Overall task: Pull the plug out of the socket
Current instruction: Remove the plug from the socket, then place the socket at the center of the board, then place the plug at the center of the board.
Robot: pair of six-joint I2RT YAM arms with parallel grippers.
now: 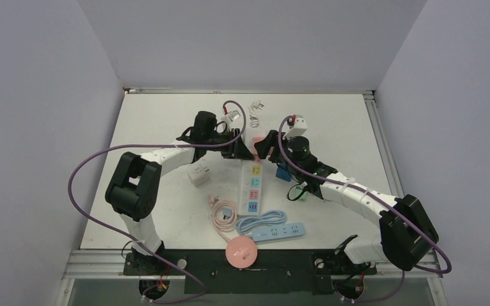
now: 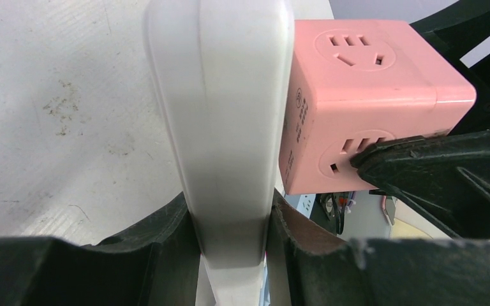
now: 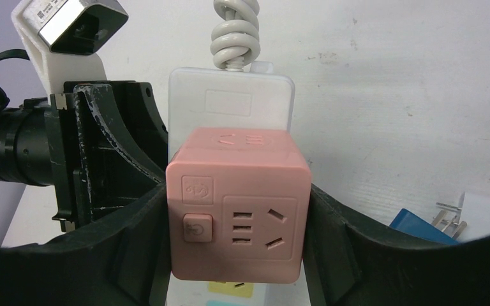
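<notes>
A white power strip (image 1: 253, 185) with coloured sockets lies in the middle of the table. A pink cube plug (image 1: 254, 141) sits on its far end. My left gripper (image 1: 239, 148) is shut on the strip's sides; in the left wrist view the strip (image 2: 220, 127) is clamped in my gripper (image 2: 230, 242), with the cube (image 2: 363, 95) against its face. My right gripper (image 1: 265, 145) is shut on the cube; the right wrist view shows the cube (image 3: 236, 204) held in my gripper (image 3: 236, 245), over the strip (image 3: 230, 102). The prongs are hidden.
A white cube adapter (image 1: 198, 175) lies left of the strip. A blue plug (image 1: 285, 173) lies to the right. A blue power strip (image 1: 281, 233), pink cable (image 1: 223, 213) and pink round reel (image 1: 240, 253) lie near the front. A white plug (image 1: 255, 105) lies at the back.
</notes>
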